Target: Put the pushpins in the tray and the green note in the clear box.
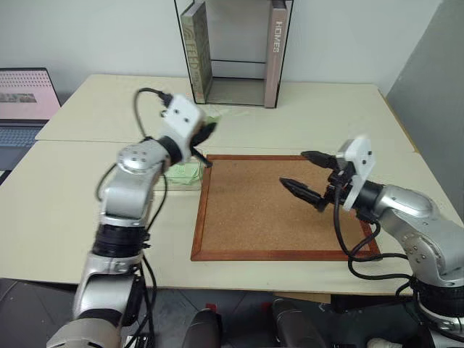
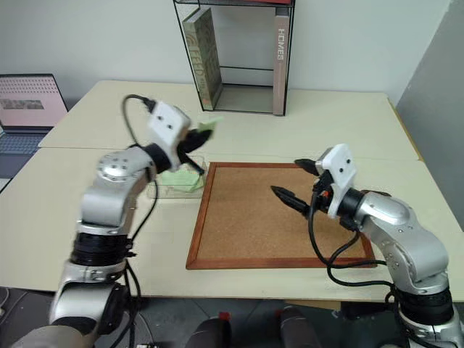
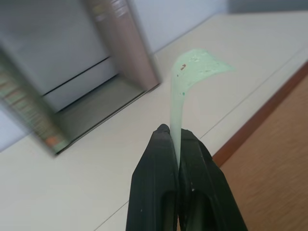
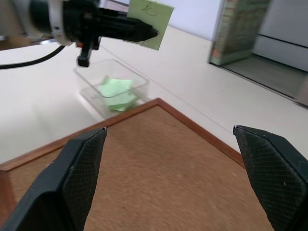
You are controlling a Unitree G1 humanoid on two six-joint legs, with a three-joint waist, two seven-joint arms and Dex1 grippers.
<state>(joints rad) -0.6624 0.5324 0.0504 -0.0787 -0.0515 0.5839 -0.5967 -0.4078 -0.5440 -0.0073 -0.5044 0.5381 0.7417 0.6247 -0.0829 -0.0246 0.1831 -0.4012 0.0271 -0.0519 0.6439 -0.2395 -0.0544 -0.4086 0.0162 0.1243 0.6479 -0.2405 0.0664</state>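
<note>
My left gripper (image 3: pixel 174 132) is shut on the green note (image 3: pixel 192 72), a pale mint slip that sticks up past the fingertips and curls over. It holds the note high in the air, up and to the right of the clear box (image 4: pixel 86 77), which stands on the table by the corkboard's far left corner and has lime-green crumpled papers (image 4: pixel 115 91) in it. Over the right half of the corkboard my right gripper (image 1: pixel 291 168) hangs open, pointing left, with nothing between its fingers (image 4: pixel 72 173). The pushpins are out of view, and the brown tray is mostly hidden behind my right arm.
A red-brown-framed corkboard (image 1: pixel 268 217) lies flat in the middle of the table. A black-framed glass book stand (image 1: pixel 232 51) with two books stands at the back. A laptop (image 1: pixel 22 109) sits at the far left. A grey panel runs along the table's right edge.
</note>
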